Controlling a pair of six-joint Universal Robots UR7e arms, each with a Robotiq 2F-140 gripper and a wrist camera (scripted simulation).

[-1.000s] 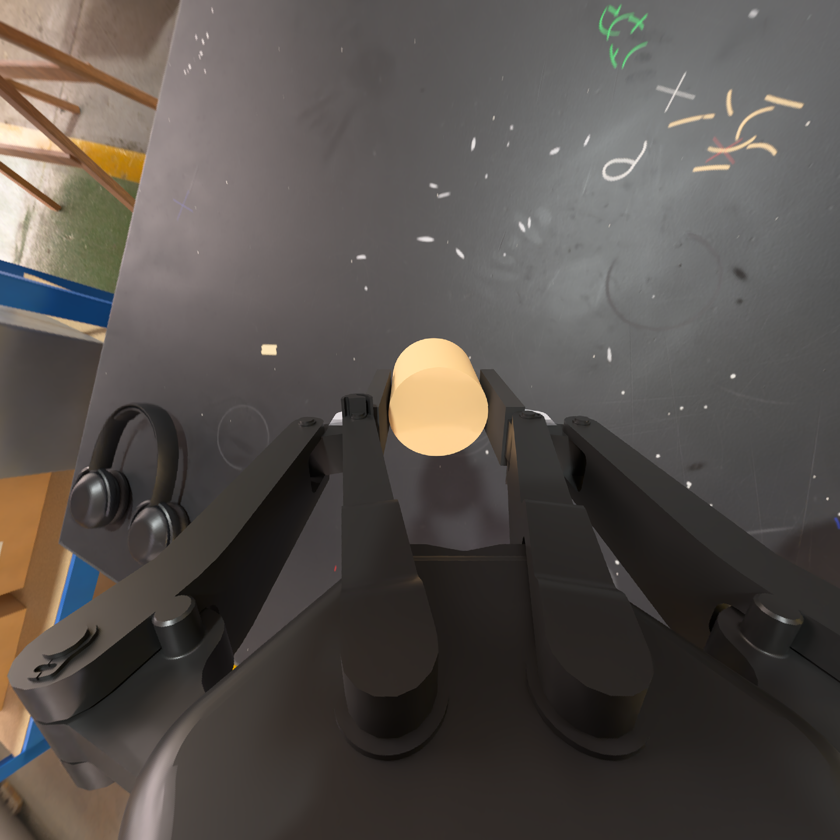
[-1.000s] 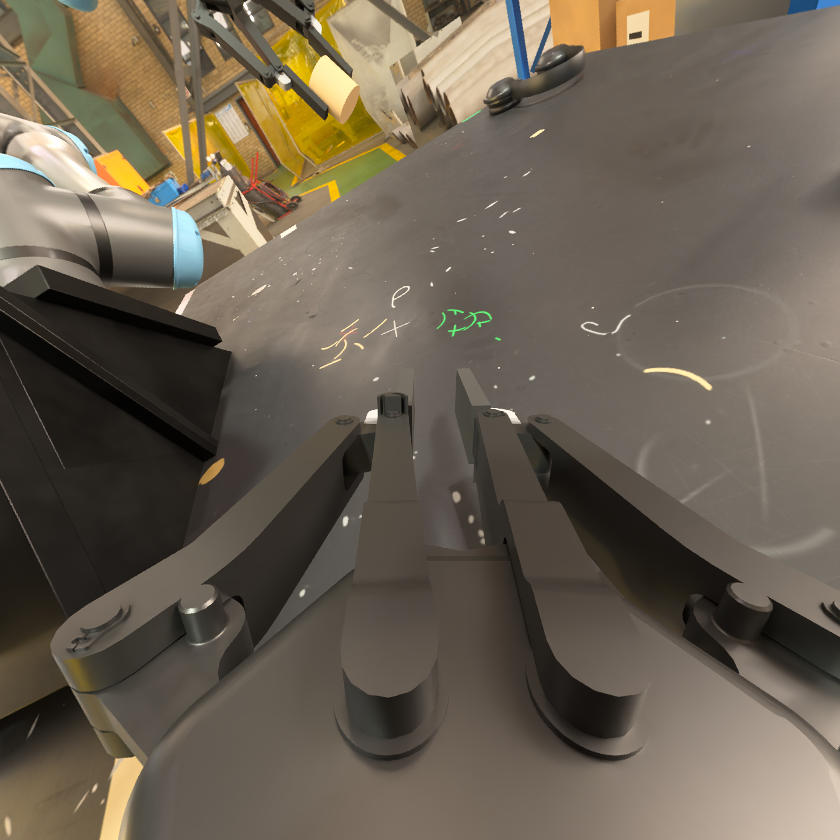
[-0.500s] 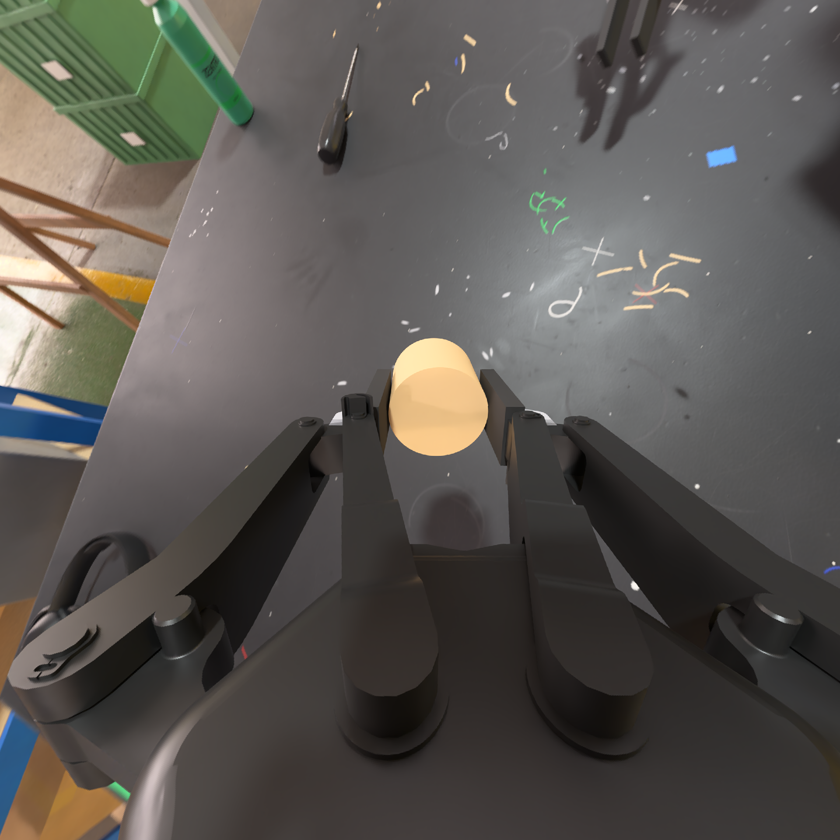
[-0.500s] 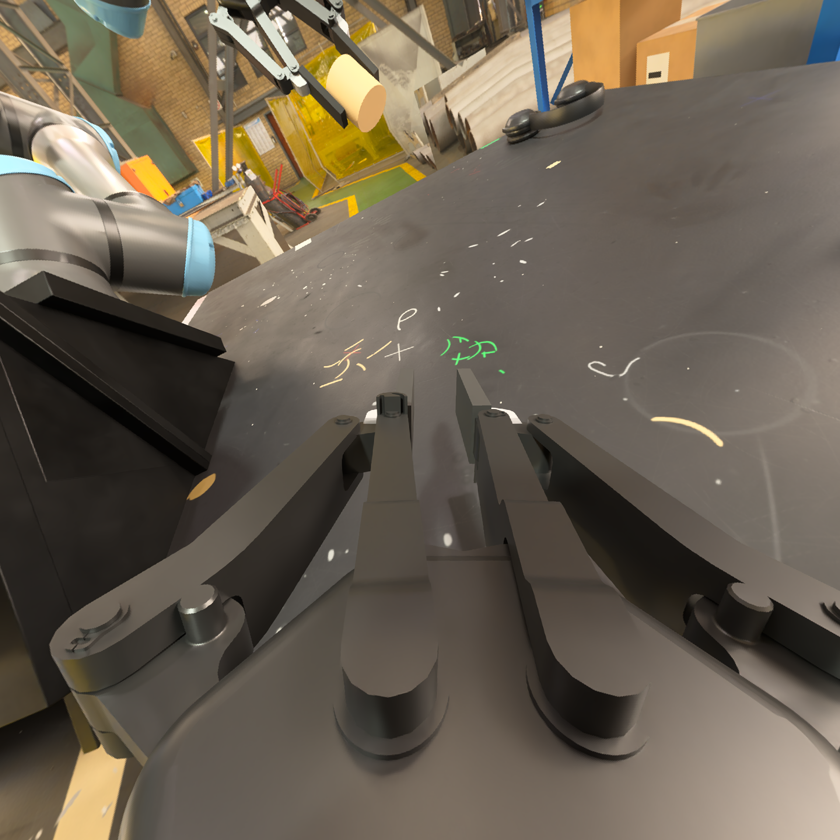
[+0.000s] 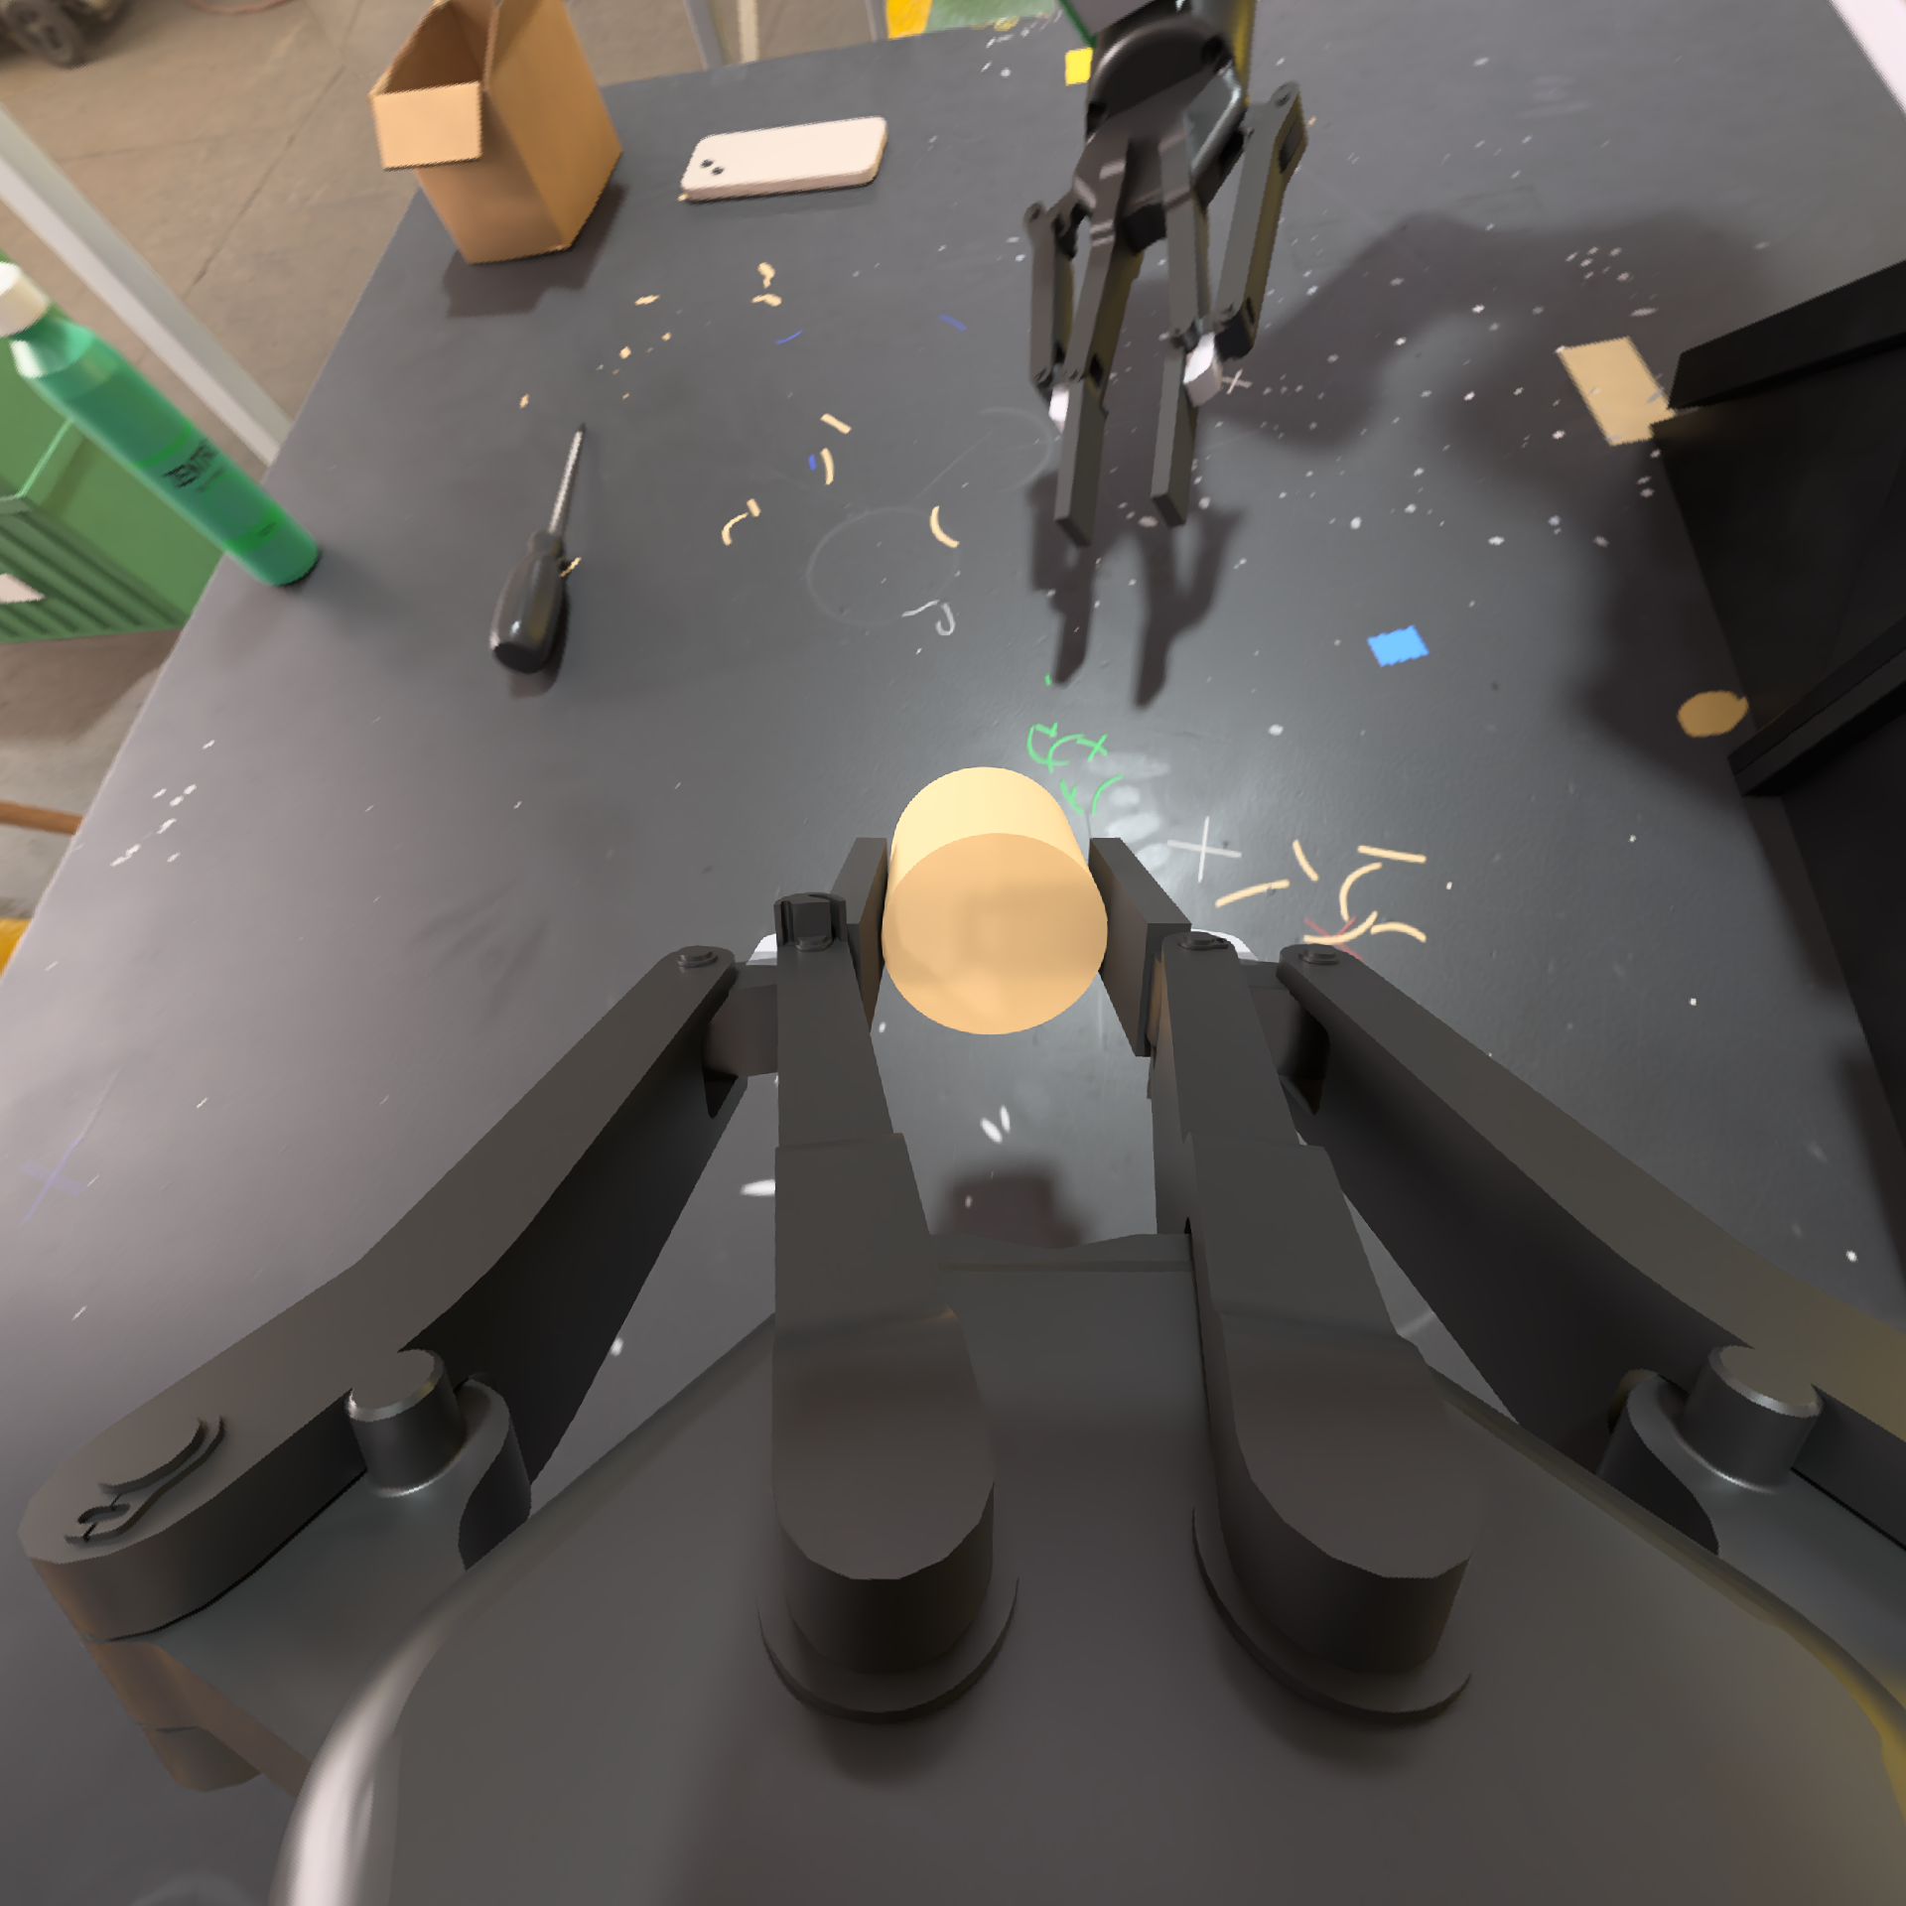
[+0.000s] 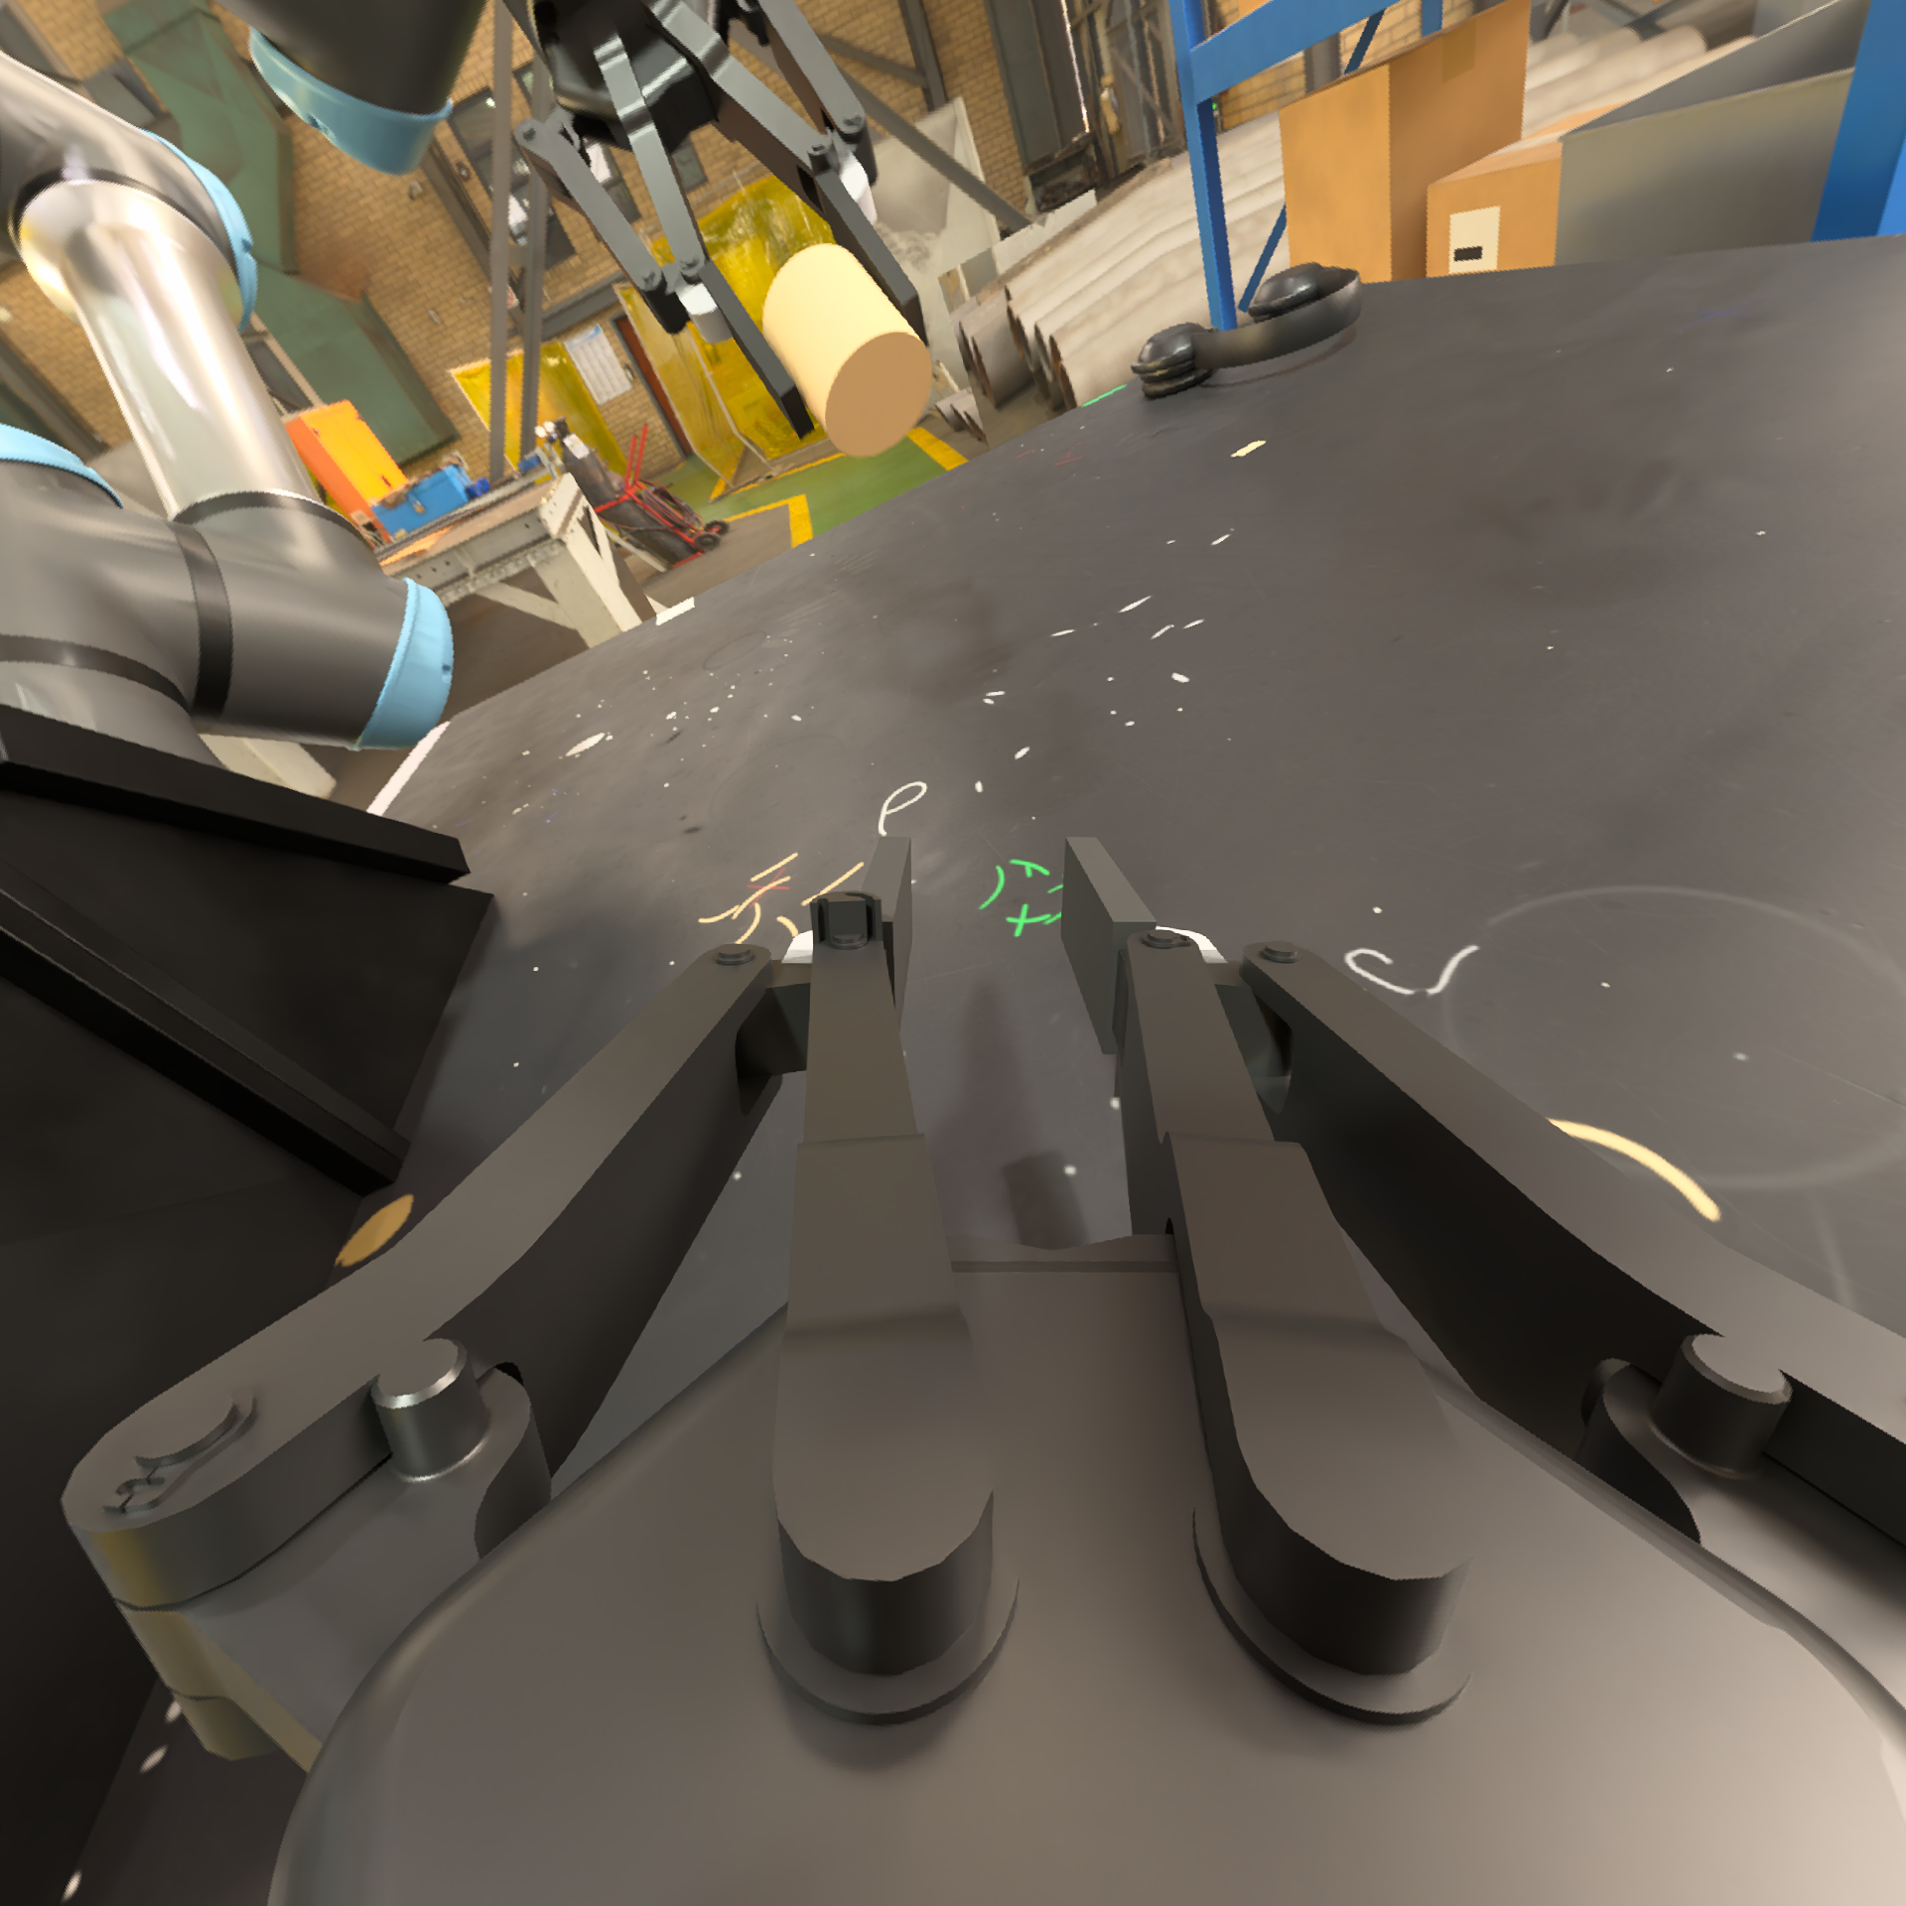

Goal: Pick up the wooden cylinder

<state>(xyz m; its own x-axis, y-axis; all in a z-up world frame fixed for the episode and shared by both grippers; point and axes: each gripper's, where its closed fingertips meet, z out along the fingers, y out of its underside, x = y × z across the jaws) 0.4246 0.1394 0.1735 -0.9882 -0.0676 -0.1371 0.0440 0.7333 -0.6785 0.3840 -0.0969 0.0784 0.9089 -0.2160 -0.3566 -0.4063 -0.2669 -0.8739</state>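
Observation:
The wooden cylinder point(image 5: 990, 908) is pale tan and short. My left gripper point(image 5: 992, 861) is shut on it, one pad on each curved side, and holds it well above the dark table point(image 5: 413, 928). Its flat end faces the camera. The right wrist view shows the cylinder point(image 6: 851, 351) hanging high in the air at the upper left, between the left gripper's fingers. My right gripper point(image 6: 988, 861) is empty with a narrow gap between its fingers, low over the table. It also shows in the left wrist view point(image 5: 1122, 516) at the far side.
On the table's far side lie a cardboard box point(image 5: 495, 134), a white phone point(image 5: 784, 155), a screwdriver point(image 5: 536, 578) and a green bottle point(image 5: 155, 454). A black block point(image 5: 1815, 516) stands at the right edge. Headphones point(image 6: 1248, 330) lie at the table's far edge in the right wrist view.
My left gripper has risen higher with the cylinder and tilted up, so more of the table shows. The right gripper has stayed nearly in place.

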